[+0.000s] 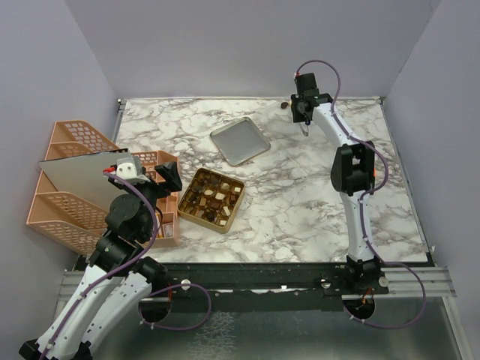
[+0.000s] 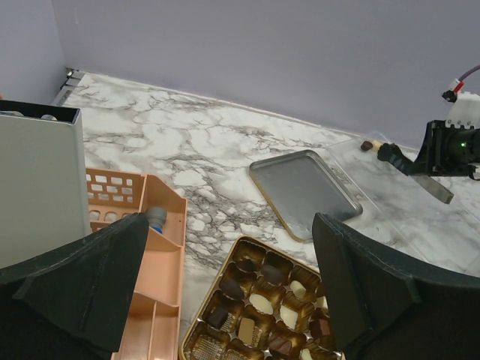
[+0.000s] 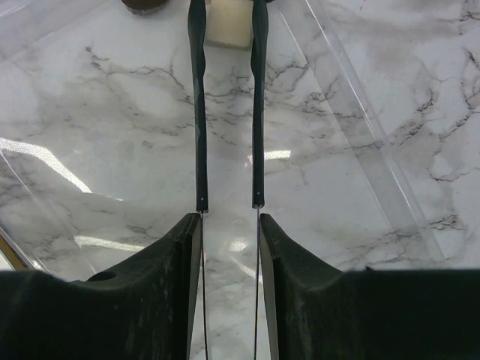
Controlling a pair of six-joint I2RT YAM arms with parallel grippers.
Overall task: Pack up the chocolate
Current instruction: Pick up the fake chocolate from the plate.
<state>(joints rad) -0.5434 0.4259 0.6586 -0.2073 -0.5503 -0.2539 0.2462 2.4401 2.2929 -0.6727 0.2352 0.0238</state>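
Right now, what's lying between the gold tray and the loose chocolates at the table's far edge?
The silver lid lies flat between the gold tray and the loose chocolates, apart from both. The top view shows it best.

Silver lid [image 1: 240,141] flat on my marble table [image 1: 300,202], peach organizers [image 1: 71,202] on my left, gold grid tray [image 1: 189,190] just beside them.

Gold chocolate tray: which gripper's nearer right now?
Left. The left gripper hovers just left of the gold tray, over the peach organizer. The right gripper is far off at the back right, near the loose chocolates.
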